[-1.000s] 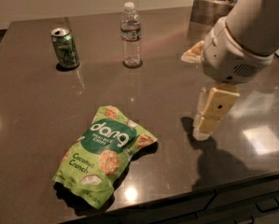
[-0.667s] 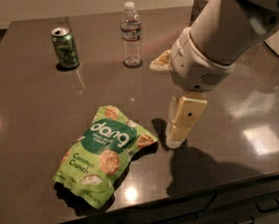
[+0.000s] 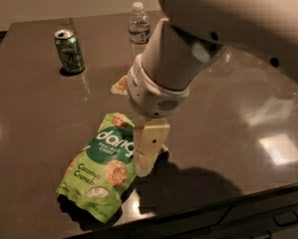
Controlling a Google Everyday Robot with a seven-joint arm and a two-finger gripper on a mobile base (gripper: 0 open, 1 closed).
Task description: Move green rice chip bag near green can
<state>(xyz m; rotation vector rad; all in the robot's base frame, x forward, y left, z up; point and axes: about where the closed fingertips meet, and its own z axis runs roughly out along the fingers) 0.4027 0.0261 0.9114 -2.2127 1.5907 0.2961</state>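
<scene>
The green rice chip bag (image 3: 102, 167) lies flat on the dark table (image 3: 34, 113) near its front edge, logo facing up. The green can (image 3: 69, 51) stands upright at the far left of the table. My gripper (image 3: 144, 164) hangs down from the large white arm and sits at the bag's right edge, low over the table. Its cream finger (image 3: 149, 143) overlaps the bag's upper right corner. The can is well apart from the bag, up and to the left.
A clear plastic water bottle (image 3: 138, 29) stands at the back centre, partly behind my arm. The white arm (image 3: 228, 29) fills the upper right of the view. The table's front edge runs just below the bag, with drawers (image 3: 268, 218) under it.
My arm and gripper have moved left across the table, from well right of the bag to its right edge. The bag, can and bottle have not moved.
</scene>
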